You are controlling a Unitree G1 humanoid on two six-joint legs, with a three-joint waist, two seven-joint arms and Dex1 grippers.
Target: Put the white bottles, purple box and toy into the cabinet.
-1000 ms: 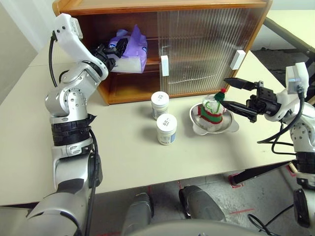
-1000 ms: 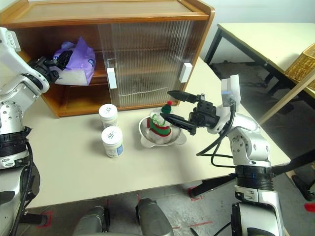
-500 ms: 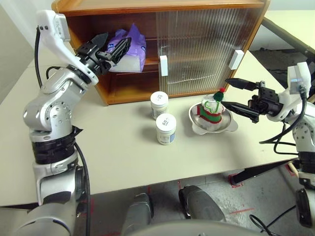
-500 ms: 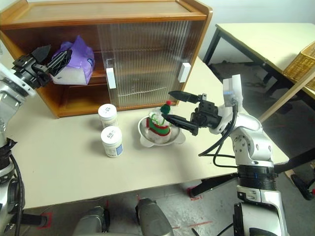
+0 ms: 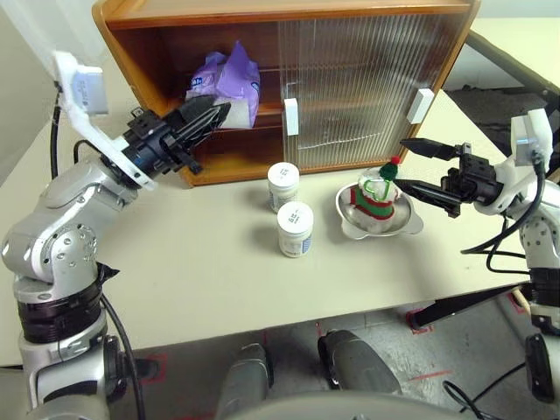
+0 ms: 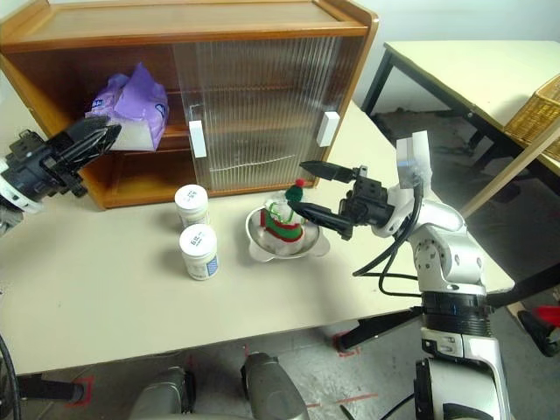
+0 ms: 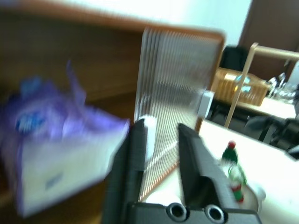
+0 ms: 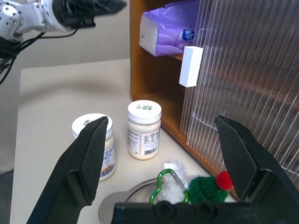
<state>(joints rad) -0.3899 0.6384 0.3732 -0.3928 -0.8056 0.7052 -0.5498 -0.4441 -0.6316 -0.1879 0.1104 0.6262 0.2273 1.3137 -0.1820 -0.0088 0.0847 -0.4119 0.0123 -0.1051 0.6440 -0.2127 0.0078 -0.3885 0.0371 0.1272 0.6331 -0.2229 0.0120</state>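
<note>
The purple box lies on the upper shelf in the open left half of the cabinet. My left gripper is partly open and empty, hanging just outside the cabinet's left front and pointing at the box. Two white bottles stand on the table in front of the cabinet. To their right, the toy sits in a steel bowl. My right gripper is open beside the toy, its tips close to the red pompom and not touching it.
The steel bowl rests near the table's right side. Ribbed sliding doors with white handles cover the cabinet's right half. A second table and a wicker basket stand beyond on the right.
My left gripper has drawn back out of the cabinet, away from the purple box, and its fingers have closed only partway. The box stays on the shelf. The right arm has not moved.
</note>
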